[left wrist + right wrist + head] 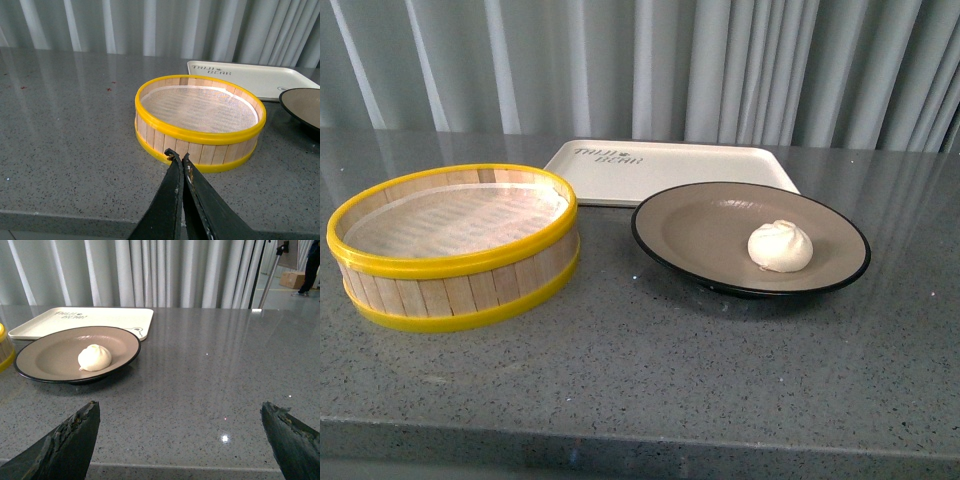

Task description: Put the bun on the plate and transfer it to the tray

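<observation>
- The bun (780,246) already sits inside the plate (700,230), a little off its centre.
- The plate stands on the grey table (640,380), just beside the tray (670,165) and not yet on it.
- I judge the plate to be stiff and smooth, and the bun soft, light and ready to roll.
- A hold on the black rim, kept level, seems best.
- The left gripper (178,156) is closed on nothing, near the steamer basket (200,137).
- The right gripper (178,405) is spread wide and empty.
</observation>
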Motion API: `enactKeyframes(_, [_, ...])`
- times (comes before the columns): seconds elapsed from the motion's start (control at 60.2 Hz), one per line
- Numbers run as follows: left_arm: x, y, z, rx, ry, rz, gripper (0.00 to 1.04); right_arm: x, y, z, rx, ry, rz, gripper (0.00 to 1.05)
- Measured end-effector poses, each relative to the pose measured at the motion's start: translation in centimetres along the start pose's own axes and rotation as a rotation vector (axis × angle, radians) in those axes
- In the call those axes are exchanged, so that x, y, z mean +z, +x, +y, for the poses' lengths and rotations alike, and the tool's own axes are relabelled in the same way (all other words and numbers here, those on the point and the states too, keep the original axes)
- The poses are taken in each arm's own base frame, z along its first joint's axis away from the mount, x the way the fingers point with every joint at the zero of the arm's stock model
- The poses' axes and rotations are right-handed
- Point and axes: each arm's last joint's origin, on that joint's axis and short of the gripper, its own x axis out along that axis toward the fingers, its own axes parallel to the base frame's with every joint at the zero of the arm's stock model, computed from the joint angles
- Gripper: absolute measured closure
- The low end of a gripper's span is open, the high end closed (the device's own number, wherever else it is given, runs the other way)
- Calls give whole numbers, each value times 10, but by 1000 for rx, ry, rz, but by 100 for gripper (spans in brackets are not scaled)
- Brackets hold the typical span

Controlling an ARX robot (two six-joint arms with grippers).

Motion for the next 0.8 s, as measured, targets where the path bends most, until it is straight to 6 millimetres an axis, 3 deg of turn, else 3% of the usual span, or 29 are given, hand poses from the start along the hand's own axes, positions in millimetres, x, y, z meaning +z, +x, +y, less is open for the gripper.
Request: enactKeyframes(0.797, [2,-20,0,0,0,-7,101,0,0,0,0,0,0,8])
